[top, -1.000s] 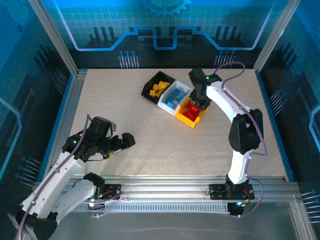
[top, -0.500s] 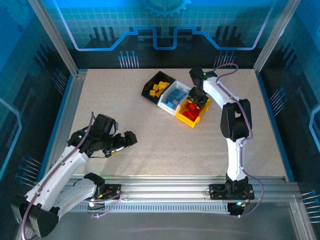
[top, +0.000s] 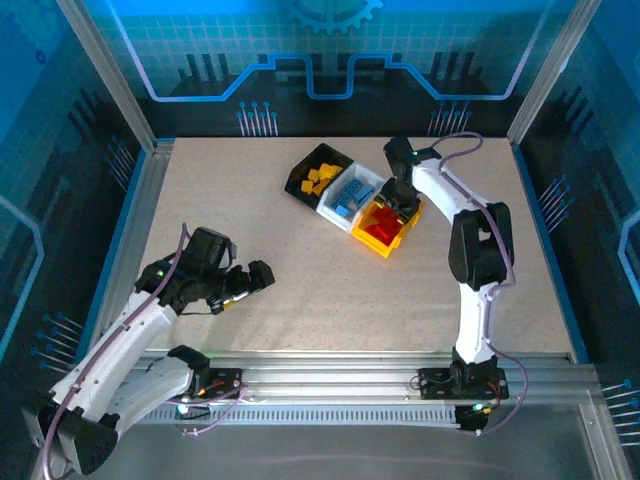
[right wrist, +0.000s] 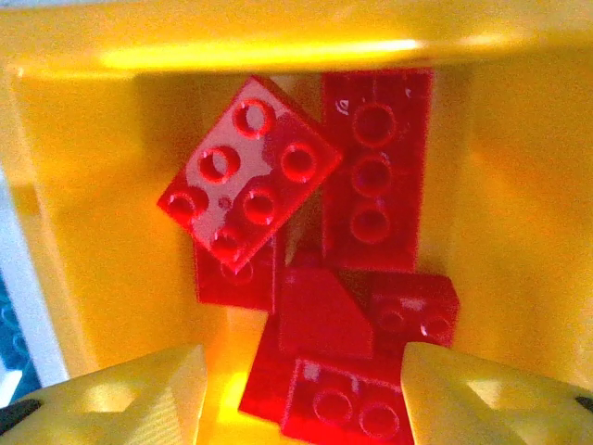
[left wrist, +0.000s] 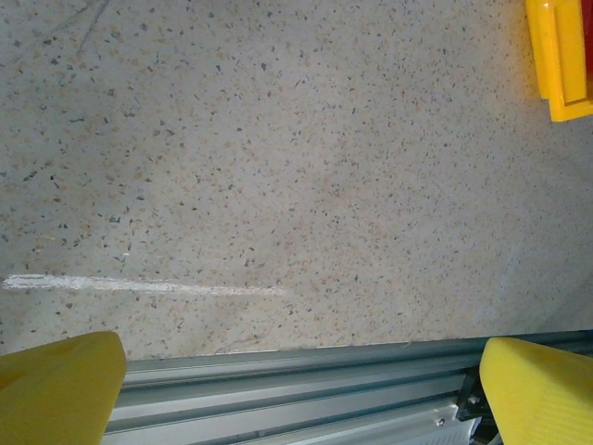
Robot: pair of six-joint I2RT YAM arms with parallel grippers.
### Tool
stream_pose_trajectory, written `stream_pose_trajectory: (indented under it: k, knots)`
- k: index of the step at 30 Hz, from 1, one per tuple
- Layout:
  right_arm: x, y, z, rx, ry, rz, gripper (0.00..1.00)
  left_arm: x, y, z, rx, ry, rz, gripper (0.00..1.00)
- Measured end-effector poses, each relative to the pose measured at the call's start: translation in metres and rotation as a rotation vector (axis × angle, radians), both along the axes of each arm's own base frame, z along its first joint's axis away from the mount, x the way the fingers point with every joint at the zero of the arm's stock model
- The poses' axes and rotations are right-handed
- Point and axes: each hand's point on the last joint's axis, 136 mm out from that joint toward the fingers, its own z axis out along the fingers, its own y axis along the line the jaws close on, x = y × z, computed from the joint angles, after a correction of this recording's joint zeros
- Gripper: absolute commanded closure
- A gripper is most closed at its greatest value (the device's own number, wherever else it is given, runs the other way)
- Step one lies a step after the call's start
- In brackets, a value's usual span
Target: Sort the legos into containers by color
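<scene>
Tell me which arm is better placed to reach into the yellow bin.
Right. The right gripper hangs open over the red bricks in the yellow bin; the left gripper is over table by the front rail.

**Clearance.** Bare desk [top: 300, 290] lies unobstructed between the left hand [top: 262, 278] and the three joined bins [top: 333, 213]. The yellow bin [right wrist: 500, 185] is crowded by piled red bricks [right wrist: 315, 278]. Its walls closely flank the right hand [right wrist: 301, 362], whose fingers [right wrist: 120, 399] are held apart.
</scene>
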Motion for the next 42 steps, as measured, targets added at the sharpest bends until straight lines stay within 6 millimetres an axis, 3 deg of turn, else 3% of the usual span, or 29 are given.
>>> stream_pose_trajectory:
  k: [6, 17, 24, 30, 37, 42]
  knots:
    - [-0.032, -0.001, 0.032, 0.011, -0.047, 0.003, 0.39, -0.001, -0.001, 0.005, -0.014, -0.022, -0.006, 0.01]
    - [-0.089, 0.024, 0.07, -0.008, -0.146, 0.107, 0.35, -0.005, 0.001, 0.009, -0.024, -0.067, -0.031, 0.01]
    - [-0.116, 0.013, 0.099, -0.071, -0.339, 0.213, 0.29, 0.002, 0.001, 0.007, -0.006, -0.085, -0.053, 0.01]
    - [-0.134, 0.001, 0.12, -0.196, -0.557, 0.375, 0.27, 0.02, -0.002, 0.008, 0.016, -0.11, -0.068, 0.01]
    - [-0.142, -0.01, 0.125, -0.379, -0.723, 0.61, 0.24, 0.049, -0.002, 0.008, 0.046, -0.165, -0.029, 0.01]
    - [-0.138, -0.014, 0.12, -0.508, -0.829, 0.78, 0.17, 0.075, 0.008, 0.024, 0.085, -0.32, 0.036, 0.01]
